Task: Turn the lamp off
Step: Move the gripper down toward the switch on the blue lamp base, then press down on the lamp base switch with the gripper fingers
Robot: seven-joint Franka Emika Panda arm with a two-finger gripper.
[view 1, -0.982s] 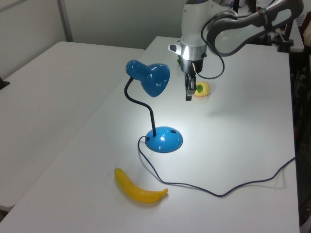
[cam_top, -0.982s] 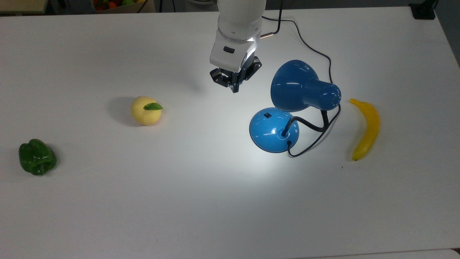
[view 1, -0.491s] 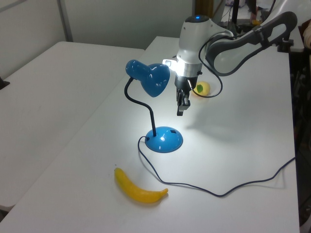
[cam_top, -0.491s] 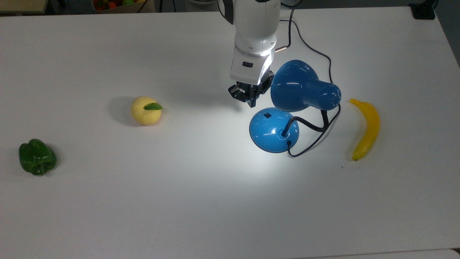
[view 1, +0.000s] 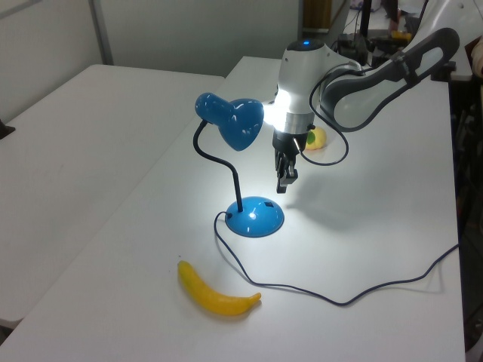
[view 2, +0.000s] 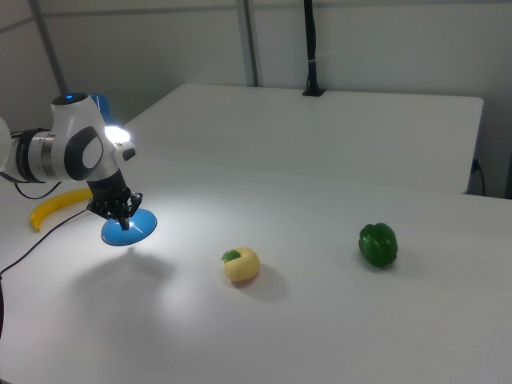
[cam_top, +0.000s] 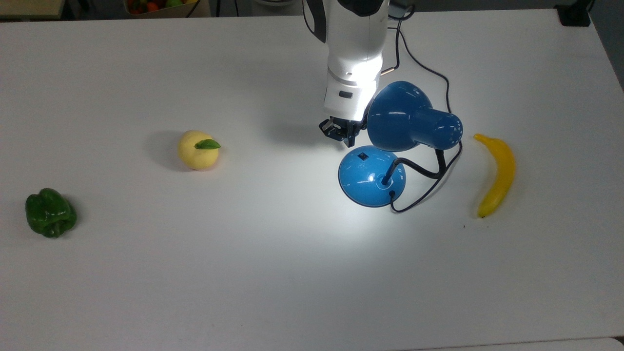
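While the lamp shone on the white table, its base switch lay just below the gripper in the top view, whose fingers looked pressed together. The left view showed the gripper hanging above the base.

- The pincer hangs above bare white surface; the lamp base lies just beyond its tip.
- In the top view, the lamp's shade crowds the pincer's right.
- Away from the lamp, open surface runs to a yellow fruit, well apart.
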